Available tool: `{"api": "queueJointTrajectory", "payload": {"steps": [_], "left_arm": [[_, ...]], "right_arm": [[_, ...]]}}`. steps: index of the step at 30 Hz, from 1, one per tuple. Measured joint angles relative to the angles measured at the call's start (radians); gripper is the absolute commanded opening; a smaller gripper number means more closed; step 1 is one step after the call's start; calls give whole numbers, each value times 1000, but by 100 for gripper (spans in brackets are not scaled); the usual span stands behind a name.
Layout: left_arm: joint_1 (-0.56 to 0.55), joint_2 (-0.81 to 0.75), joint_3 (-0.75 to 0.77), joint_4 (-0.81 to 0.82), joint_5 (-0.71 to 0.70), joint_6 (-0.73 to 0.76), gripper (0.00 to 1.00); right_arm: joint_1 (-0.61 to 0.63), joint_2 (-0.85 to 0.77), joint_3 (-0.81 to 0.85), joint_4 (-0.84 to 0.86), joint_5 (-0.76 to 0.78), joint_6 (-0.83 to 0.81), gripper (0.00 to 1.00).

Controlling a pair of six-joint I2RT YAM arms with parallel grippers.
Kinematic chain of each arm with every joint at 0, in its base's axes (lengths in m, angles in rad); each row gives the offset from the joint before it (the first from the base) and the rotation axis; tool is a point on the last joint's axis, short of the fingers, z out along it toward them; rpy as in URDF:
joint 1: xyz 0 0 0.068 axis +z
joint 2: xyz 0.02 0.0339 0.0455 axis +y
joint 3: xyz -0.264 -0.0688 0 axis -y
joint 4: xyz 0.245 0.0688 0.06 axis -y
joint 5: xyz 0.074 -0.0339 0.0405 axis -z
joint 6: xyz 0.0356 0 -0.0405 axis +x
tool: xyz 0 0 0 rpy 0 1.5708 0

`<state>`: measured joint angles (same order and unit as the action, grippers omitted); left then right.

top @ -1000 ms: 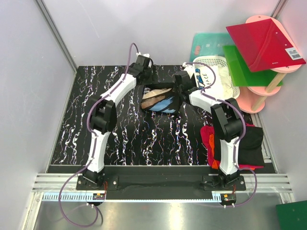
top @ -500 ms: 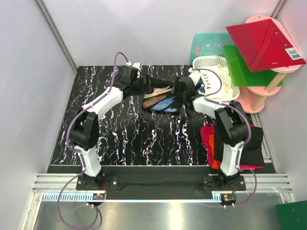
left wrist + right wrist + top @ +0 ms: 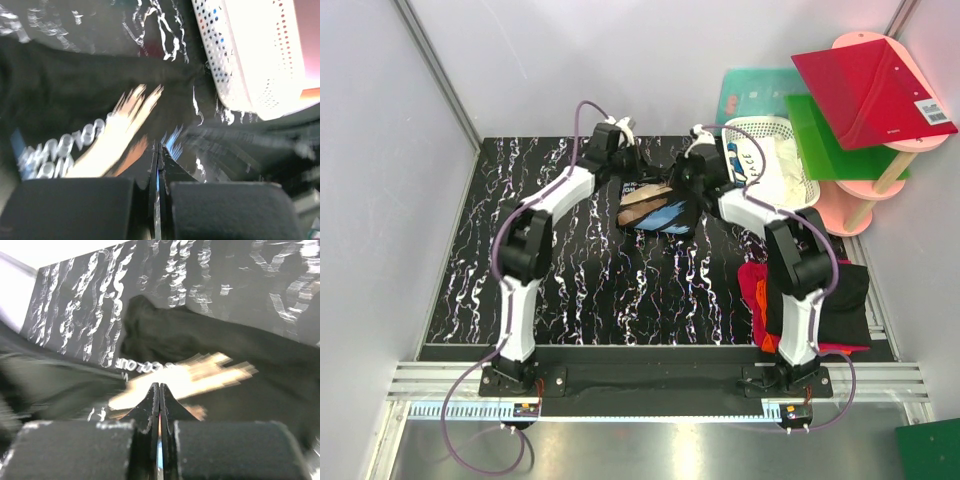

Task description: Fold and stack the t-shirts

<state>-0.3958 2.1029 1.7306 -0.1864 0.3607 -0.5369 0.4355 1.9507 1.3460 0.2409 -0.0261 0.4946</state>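
Marbled table [image 3: 570, 285]: tee [image 3: 660, 214] between closed left hand [image 3: 159, 152] and right hand [image 3: 159, 392].

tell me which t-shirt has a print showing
The black t-shirt lying alone, tan and blue print up; the pile of red, orange and black ones shows none.

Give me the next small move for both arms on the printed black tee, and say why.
Probably open both and lower them onto the cloth to pinch its edge. The left tool and right tool are shut over the black printed t-shirt, with no cloth seen pinched in either. The shirt lies folded into a compact rectangle at the far middle of the table.
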Motion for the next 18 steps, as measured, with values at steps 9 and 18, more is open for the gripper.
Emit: {"api": "queueJointTrajectory", "payload": {"steps": [9, 18], "left_arm": [[56, 364, 309, -5, 145, -156, 0], [115, 487, 432, 120, 175, -377, 0]], "right_arm": [[-41, 282, 321, -180, -139, 31, 0], [-98, 376, 420, -299, -26, 85, 0]]}}
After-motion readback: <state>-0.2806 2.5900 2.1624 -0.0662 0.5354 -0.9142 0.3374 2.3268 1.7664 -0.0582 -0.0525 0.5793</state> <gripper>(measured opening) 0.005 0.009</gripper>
